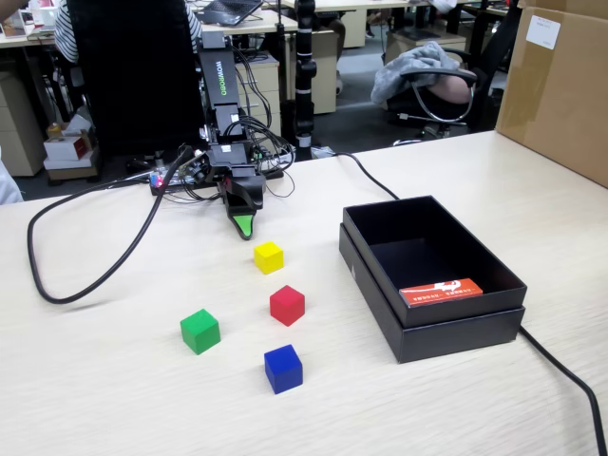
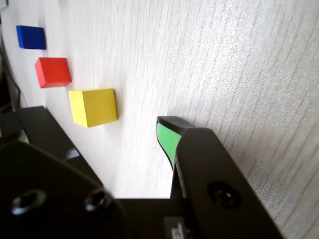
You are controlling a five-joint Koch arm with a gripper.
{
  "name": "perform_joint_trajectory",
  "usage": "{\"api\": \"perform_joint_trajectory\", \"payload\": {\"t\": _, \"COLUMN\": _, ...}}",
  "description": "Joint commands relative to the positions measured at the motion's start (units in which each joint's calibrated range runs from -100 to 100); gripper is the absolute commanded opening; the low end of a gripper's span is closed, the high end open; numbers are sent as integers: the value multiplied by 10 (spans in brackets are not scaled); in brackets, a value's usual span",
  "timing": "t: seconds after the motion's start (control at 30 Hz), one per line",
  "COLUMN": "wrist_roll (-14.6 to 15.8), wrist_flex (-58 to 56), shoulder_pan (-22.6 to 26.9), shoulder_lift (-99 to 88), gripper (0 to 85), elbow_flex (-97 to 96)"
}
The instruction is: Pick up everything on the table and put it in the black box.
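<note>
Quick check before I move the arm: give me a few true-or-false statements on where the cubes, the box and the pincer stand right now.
1. All four cubes lie on the table. True.
2. The black box is empty. False: an orange-red card lies in it.
3. The yellow cube is the cube nearest the pincer. True.
4. The pincer holds the green cube. False: that cube sits on the table, apart from it.
5. The blue cube touches the red cube. False: they are apart.
</note>
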Motion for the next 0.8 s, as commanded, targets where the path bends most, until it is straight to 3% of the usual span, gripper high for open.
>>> {"api": "perform_joint_trajectory", "payload": {"t": 0.0, "wrist_roll": 41, "wrist_flex": -40, "shoulder_pan": -1, "shoulder_lift": 1, "gripper": 484, "elbow_flex": 0}}
{"api": "perform_joint_trajectory", "payload": {"t": 0.77, "wrist_roll": 41, "wrist_flex": -45, "shoulder_pan": -3, "shoulder_lift": 1, "gripper": 476, "elbow_flex": 3}}
